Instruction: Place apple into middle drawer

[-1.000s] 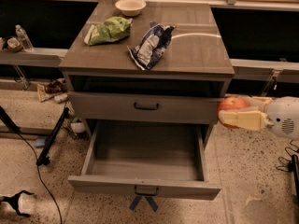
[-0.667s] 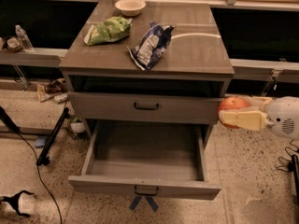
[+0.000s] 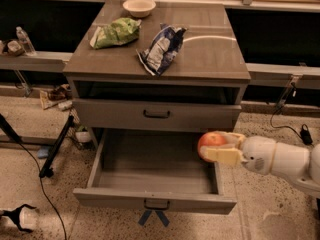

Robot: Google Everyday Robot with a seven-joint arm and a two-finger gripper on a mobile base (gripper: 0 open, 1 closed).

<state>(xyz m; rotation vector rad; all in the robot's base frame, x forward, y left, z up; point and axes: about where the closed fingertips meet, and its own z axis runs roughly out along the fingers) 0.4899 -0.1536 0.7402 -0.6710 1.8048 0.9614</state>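
The apple [image 3: 210, 140], orange-red and round, sits between the cream-coloured fingers [image 3: 223, 156] of my gripper [image 3: 214, 146], which is shut on it. The white arm reaches in from the right. The gripper holds the apple over the right inner side of the middle drawer [image 3: 150, 164]. That drawer is pulled out wide and its grey floor is bare. Its front with the black handle [image 3: 156, 204] faces me. The drawer front above it [image 3: 156, 114] is shut.
On the cabinet top lie a cream bowl [image 3: 139, 6], a green bag [image 3: 116, 32] and a blue-white bag [image 3: 161, 49]. A black stand leg [image 3: 56, 146] and cables are on the floor at left. A bottle [image 3: 23, 39] stands on the left ledge.
My gripper has moved left and down with the apple, from beside the cabinet's right side to over the right part of the open drawer.
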